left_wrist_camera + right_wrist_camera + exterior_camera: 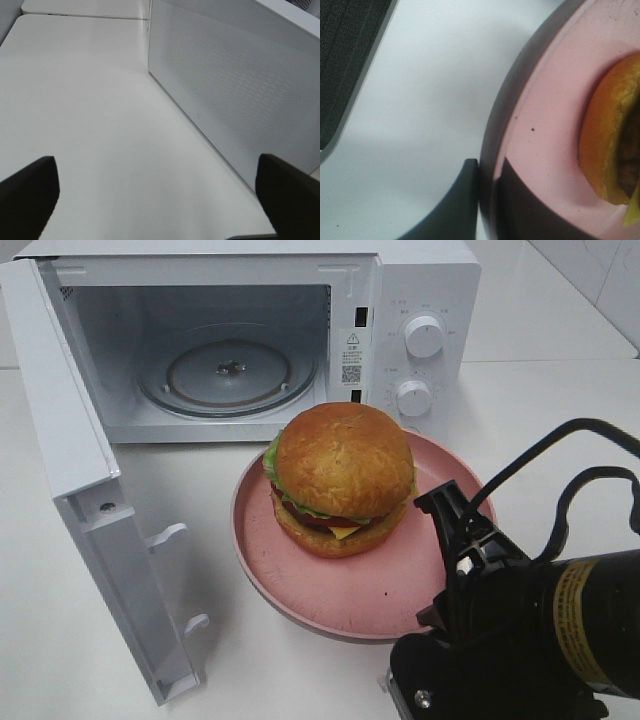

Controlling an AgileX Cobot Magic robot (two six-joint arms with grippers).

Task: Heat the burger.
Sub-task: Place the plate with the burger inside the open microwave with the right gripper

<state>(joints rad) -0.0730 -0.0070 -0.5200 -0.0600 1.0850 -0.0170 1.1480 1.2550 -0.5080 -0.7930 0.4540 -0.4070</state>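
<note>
Right fingers: pinch the pink plate by its rim.
Left fingers: spread wide, holding nothing.
Burger: middle of the frame, on the plate, outside the open microwave.
Tip: hold the plate flat, go slow.

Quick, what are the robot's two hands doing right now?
Left gripper: open, holding nothing.
Right gripper: closed on the rim of the pink plate.
</note>
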